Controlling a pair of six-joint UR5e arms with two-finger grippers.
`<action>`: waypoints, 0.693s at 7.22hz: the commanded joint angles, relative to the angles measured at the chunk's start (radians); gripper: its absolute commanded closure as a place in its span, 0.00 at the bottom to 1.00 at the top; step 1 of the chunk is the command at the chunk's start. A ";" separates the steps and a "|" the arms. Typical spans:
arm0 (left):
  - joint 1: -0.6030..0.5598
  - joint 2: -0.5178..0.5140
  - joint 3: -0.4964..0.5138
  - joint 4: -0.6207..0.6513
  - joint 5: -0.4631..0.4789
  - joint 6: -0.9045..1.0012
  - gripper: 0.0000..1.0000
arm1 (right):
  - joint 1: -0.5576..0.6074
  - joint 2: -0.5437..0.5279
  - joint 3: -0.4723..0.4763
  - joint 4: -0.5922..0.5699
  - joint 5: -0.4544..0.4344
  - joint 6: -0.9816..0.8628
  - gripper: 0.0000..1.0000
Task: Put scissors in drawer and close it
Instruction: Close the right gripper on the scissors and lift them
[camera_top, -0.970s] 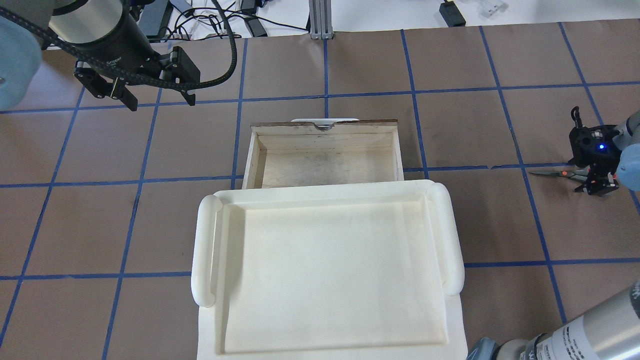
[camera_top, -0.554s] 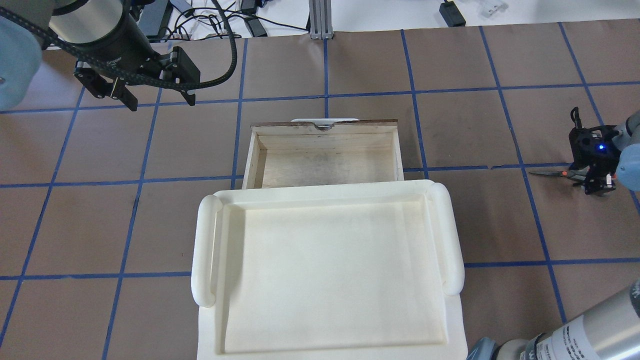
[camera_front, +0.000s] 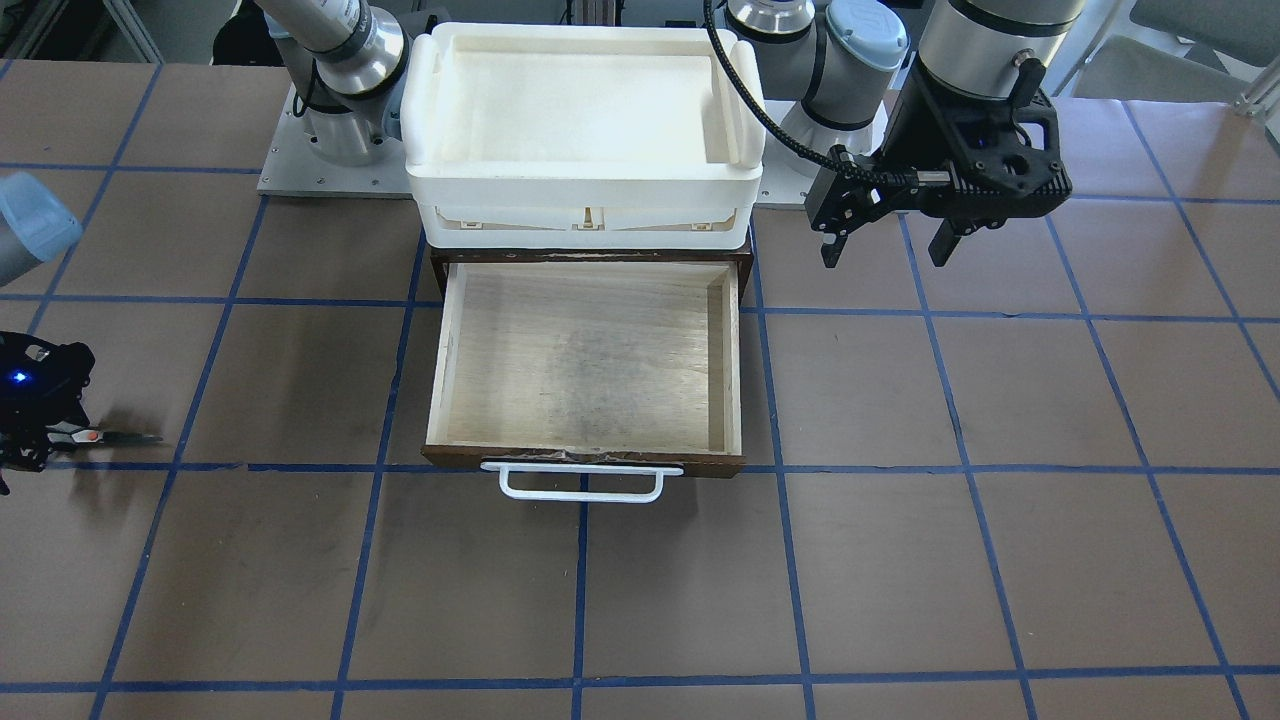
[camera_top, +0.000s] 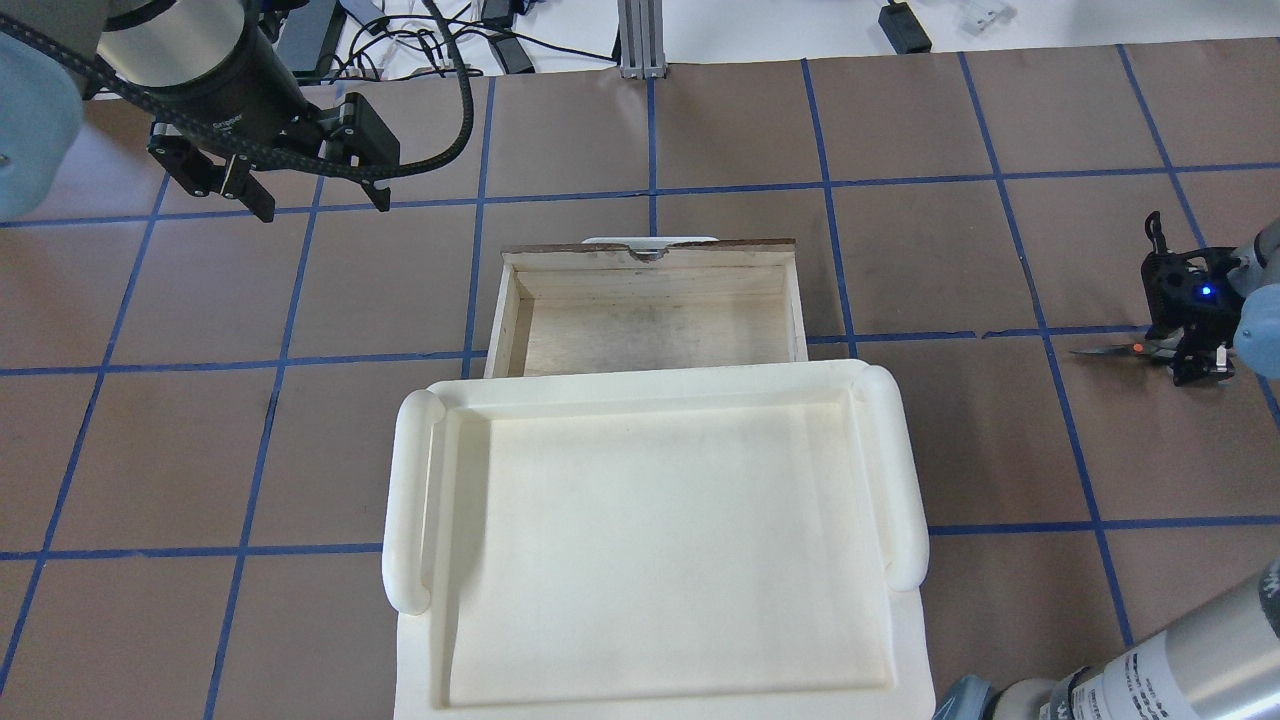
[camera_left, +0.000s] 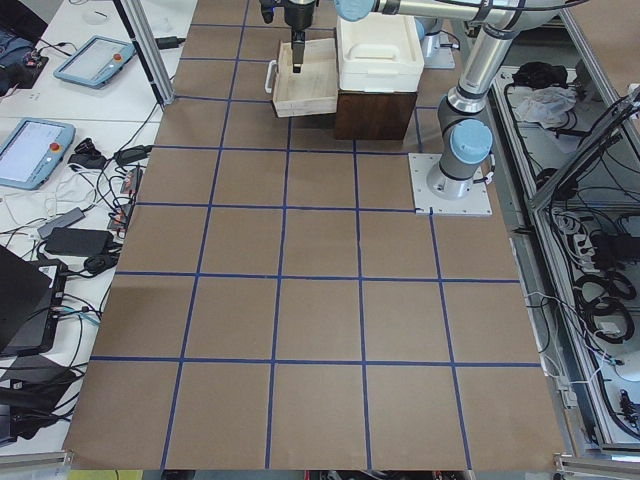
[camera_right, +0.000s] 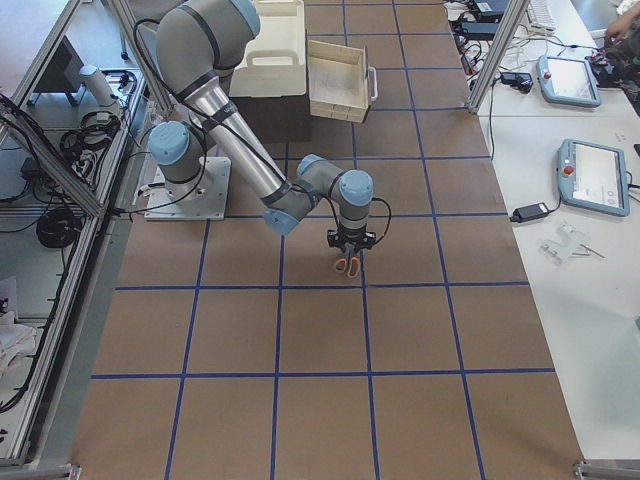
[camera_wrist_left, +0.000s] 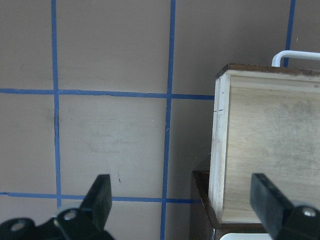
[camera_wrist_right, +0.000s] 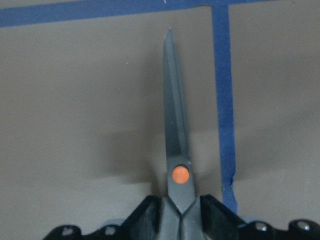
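Note:
The scissors (camera_top: 1118, 349) have a dark blade, an orange pivot dot and grey handles lined orange. They are at the table's far right, with the blade pointing toward the drawer. My right gripper (camera_top: 1192, 345) is shut on their handles and holds them just above the table. The right wrist view shows the blade (camera_wrist_right: 175, 120) reaching out from the gripper (camera_wrist_right: 180, 212), and the front view shows the scissors (camera_front: 110, 437) in the gripper (camera_front: 35, 425). The wooden drawer (camera_top: 650, 335) is pulled open and empty; its white handle (camera_front: 580, 482) faces away from me. My left gripper (camera_top: 320, 205) is open and empty, hovering left of the drawer.
A white plastic tray (camera_top: 905, 470) sits on the dark cabinet above the drawer. Blue tape lines cross the brown table. The left wrist view shows the drawer's side wall (camera_wrist_left: 220, 150) between the open fingers (camera_wrist_left: 100, 197). Cables lie beyond the far edge.
My right gripper has shifted slightly right with the scissors, and the blade tip has drawn back with it. The left arm and drawer have not moved.

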 joint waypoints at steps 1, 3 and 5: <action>-0.001 -0.003 0.000 0.001 -0.002 0.000 0.00 | 0.038 -0.045 -0.033 0.030 -0.036 0.023 1.00; -0.001 -0.001 0.000 0.001 -0.002 0.000 0.00 | 0.049 -0.084 -0.127 0.101 -0.017 0.019 1.00; -0.003 -0.010 0.000 0.003 -0.001 -0.002 0.00 | 0.136 -0.168 -0.185 0.300 0.037 0.047 1.00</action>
